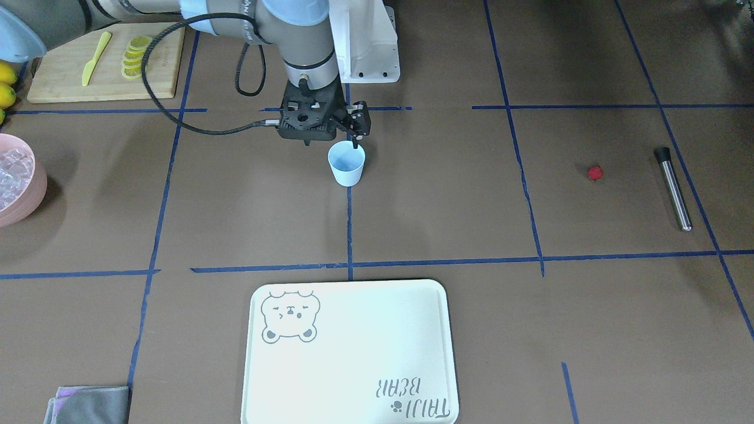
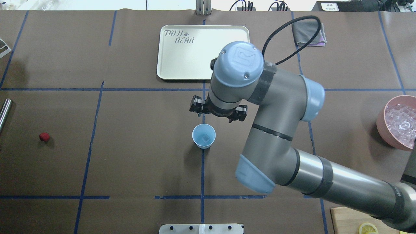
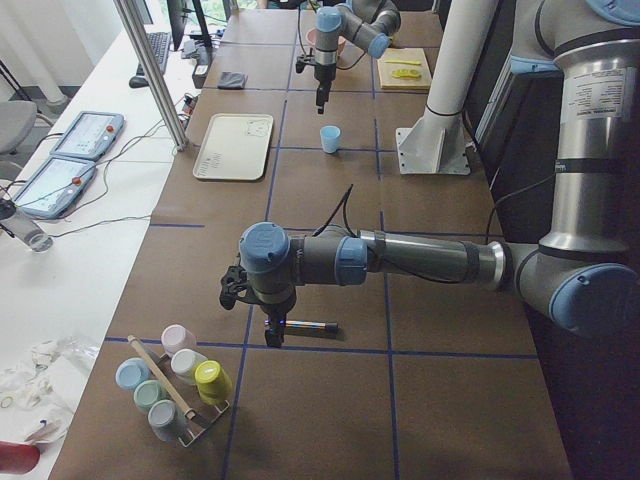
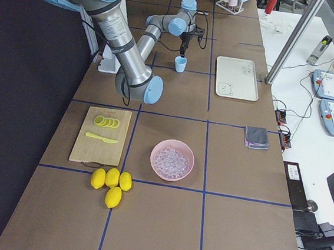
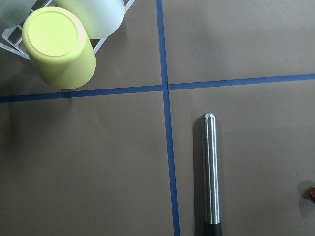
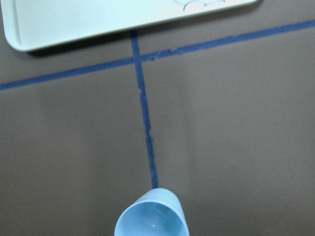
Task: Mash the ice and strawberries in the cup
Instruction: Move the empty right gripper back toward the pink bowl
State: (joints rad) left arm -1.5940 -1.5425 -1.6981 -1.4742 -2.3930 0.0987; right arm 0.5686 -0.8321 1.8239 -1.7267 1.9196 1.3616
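Observation:
The light-blue cup stands upright mid-table, and the overhead view shows one ice cube in it. My right gripper hovers just above and behind its rim, open and empty. More ice fills the pink bowl at the table's right end. The red strawberry lies alone on the table far to the left, next to a steel muddler. My left gripper hangs over the muddler; it is open.
A white bear tray lies beyond the cup. A cutting board holds lemon slices and a yellow knife. Whole lemons, a grey cloth and a rack of coloured cups sit at the table's ends.

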